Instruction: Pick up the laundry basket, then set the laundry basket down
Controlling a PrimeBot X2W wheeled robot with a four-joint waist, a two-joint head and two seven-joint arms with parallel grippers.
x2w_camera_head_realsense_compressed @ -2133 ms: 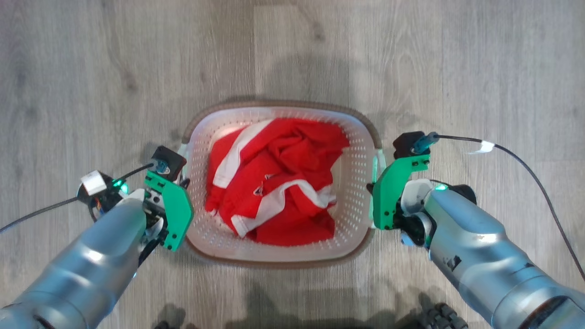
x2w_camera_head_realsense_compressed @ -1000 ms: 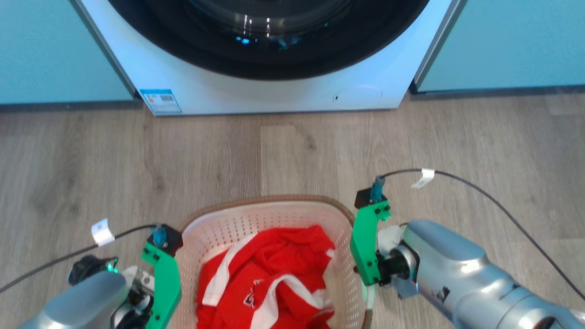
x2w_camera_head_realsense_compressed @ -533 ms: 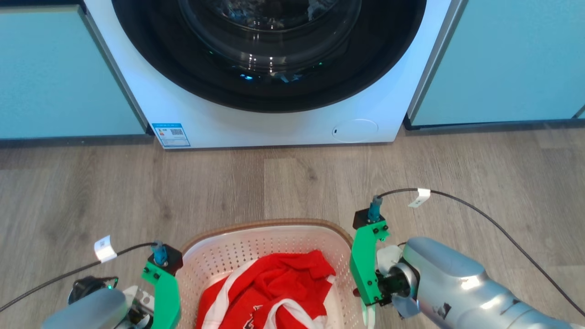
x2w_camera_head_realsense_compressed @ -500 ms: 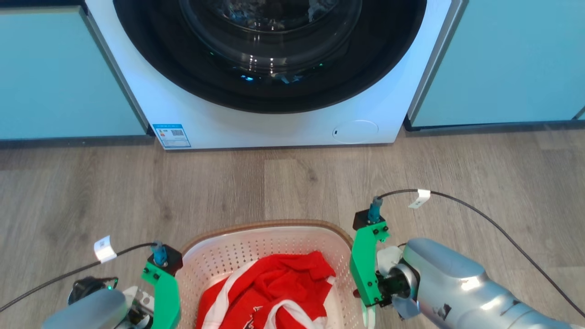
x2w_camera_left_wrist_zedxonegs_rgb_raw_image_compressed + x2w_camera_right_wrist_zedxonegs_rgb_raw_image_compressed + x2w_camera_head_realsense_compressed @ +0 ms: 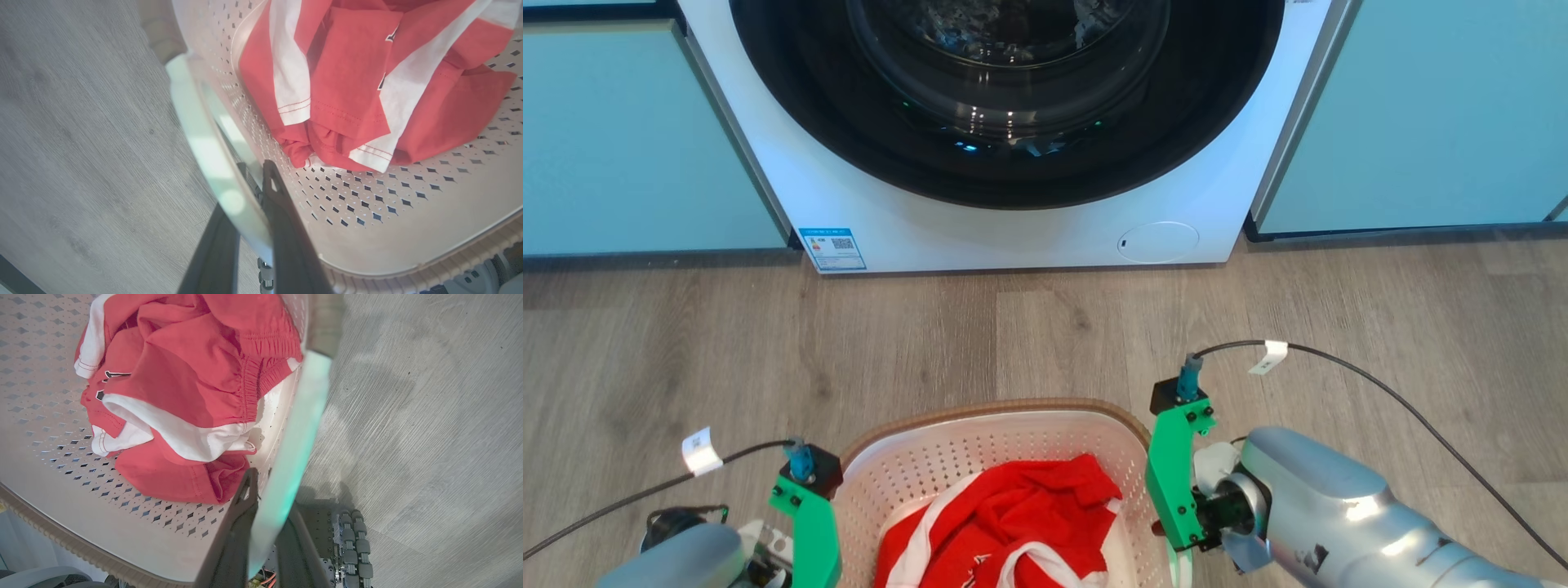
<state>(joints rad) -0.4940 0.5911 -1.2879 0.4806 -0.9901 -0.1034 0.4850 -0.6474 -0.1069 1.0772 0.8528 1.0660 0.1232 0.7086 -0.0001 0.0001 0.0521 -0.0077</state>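
- My left gripper [image 5: 255, 171] is pinched narrow on the pale left handle [image 5: 204, 139] of the laundry basket [image 5: 367, 228]. One dark finger [image 5: 282, 228] lies on the basket side of the handle and the other on the floor side, low in the middle of the left wrist view.
- My right gripper [image 5: 271, 490] is clamped the same way on the right handle [image 5: 302, 416]. One finger [image 5: 239, 514] is against the perforated wall, and the other is partly hidden behind the handle, at the bottom centre of the right wrist view.
- Between my two arms, the laundry basket [image 5: 980, 408] sits at the bottom centre of the head view, its brown rim towards the top of the frame and its near half cut off by the lower edge.
- A crumpled red and white garment [image 5: 1021, 514] lies inside the basket, against the bottom and the right-hand wall.
- I cannot tell whether the basket touches the floor [image 5: 686, 343].
- Green brackets [image 5: 1172, 474] stand on both wrists, just beside the basket's sides, each with a black cable [image 5: 1380, 384] running off towards the frame edge.
- Grey wood-look floor stretches up the frame to a white washing machine [image 5: 1013, 237] with a dark round door, top centre.
- Teal cabinets [image 5: 621, 139] flank the machine left and right.
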